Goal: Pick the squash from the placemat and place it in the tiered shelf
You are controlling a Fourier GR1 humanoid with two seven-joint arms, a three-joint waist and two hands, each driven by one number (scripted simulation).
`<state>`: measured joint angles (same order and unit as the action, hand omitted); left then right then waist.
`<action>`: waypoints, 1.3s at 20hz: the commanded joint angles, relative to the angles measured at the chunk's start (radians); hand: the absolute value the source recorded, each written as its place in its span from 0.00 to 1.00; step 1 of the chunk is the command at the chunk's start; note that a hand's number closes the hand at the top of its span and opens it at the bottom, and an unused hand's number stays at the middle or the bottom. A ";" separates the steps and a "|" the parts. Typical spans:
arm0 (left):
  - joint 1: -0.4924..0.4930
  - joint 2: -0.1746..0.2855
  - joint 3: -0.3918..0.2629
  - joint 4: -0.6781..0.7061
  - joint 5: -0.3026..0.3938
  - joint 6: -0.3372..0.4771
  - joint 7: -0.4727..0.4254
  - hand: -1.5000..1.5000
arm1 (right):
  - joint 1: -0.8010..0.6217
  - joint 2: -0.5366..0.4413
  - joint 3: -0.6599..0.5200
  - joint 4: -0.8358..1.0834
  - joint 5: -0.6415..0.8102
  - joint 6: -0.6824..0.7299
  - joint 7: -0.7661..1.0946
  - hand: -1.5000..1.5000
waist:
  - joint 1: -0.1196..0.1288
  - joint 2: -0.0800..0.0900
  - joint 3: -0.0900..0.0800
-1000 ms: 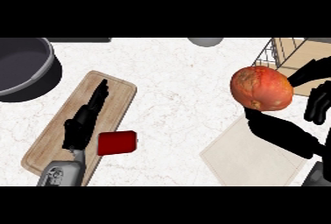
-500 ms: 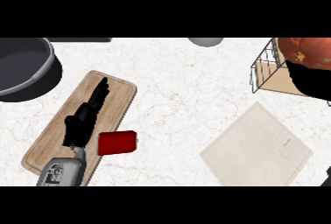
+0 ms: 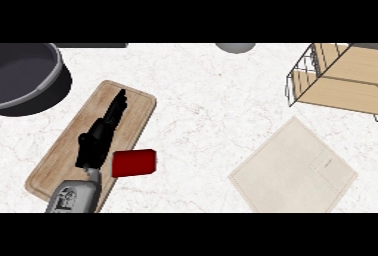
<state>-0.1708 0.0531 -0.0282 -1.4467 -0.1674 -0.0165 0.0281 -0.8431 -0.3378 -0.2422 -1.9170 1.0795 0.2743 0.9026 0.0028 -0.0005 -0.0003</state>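
Nearest to the robot, the grey left forearm (image 3: pixel 74 197) comes in from the lower edge. Its left hand (image 3: pixel 100 137) lies over a wooden cutting board (image 3: pixel 139 114). The fingers are straight and point away and a little to the right, along the length of the board. This hand has hold of nothing. Just beside it, at the right edge of the board, there is a small red block (image 3: pixel 133 162).

On the other side of the counter (image 3: pixel 199 110), low at the right, lies the placemat (image 3: pixel 295 167), turned like a diamond. Nothing is on it. The squash does not show anywhere in this view, so I cannot tell where it is or which way its long axis points. The right hand also does not show, so its state cannot be told.

Farther away, at the upper right, stands the shelf (image 3: pixel 336 82), made of wire with wooden boards and partly cut off by the edge of the view. It is near the far corner of the placemat but apart from it. At the upper left is a dark pot (image 3: pixel 29 75), and a grey round thing (image 3: pixel 235 47) sits at the far edge.

In my judgement the placing belongs to the right side, because the shelf is well apart from the left hand. The counter between the placemat and the shelf is open, but the wire front and the boards of the shelf ask for care.
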 commanded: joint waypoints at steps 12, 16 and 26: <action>-0.045 -0.006 0.020 0.107 -0.012 0.009 -0.066 0.50 | -0.049 -0.161 -0.008 0.378 0.069 -0.214 -0.205 1.00 | 0.001 0.003 0.000; -0.066 0.054 0.068 0.036 0.057 -0.064 0.000 0.50 | -0.019 -0.199 -0.024 0.557 0.043 -0.371 -0.414 1.00 | 0.013 0.007 0.000; 0.024 0.012 0.006 -0.044 -0.003 -0.012 0.003 0.50 | -0.036 -0.133 -0.180 0.687 -0.188 -0.656 -0.584 1.00 | 0.013 0.004 0.001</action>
<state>-0.1727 0.0559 -0.0202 -1.4651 -0.1655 -0.0266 0.0387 -0.8722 -0.4690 -0.3673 -1.3103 0.9847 -0.2871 0.4277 0.0146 0.0038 0.0009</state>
